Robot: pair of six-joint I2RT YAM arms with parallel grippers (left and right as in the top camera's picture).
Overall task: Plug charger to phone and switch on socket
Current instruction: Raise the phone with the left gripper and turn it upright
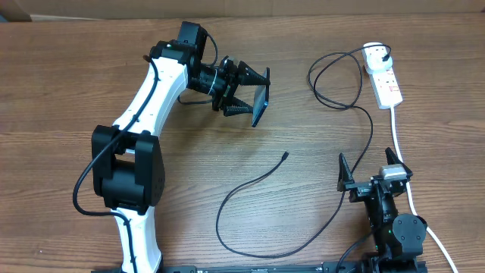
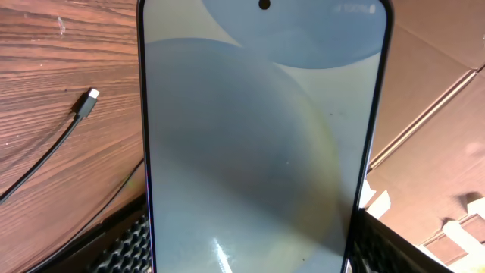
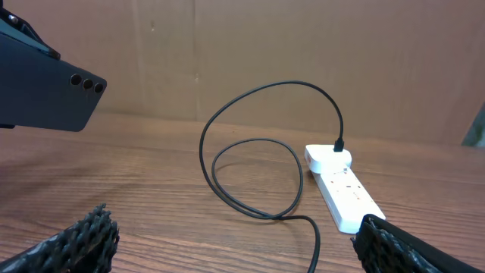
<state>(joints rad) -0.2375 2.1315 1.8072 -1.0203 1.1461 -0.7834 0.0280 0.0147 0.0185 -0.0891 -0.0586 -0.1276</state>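
Note:
My left gripper (image 1: 254,95) is shut on the phone (image 1: 260,103) and holds it lifted off the table at centre back. The phone's pale blue-white screen (image 2: 261,136) fills the left wrist view between the fingers; its dark back with camera lenses shows in the right wrist view (image 3: 45,95). The charger is a thin black cable; its free plug tip (image 1: 285,155) lies on the table below the phone and also shows in the left wrist view (image 2: 92,97). The white socket strip (image 1: 383,76) lies at back right, also in the right wrist view (image 3: 345,186). My right gripper (image 1: 373,168) is open and empty.
The black cable loops (image 1: 337,80) left of the socket, then runs down and curves across the front of the table (image 1: 258,246). A white cord (image 1: 400,148) runs from the socket toward the right arm. A cardboard wall (image 3: 303,53) stands behind the table.

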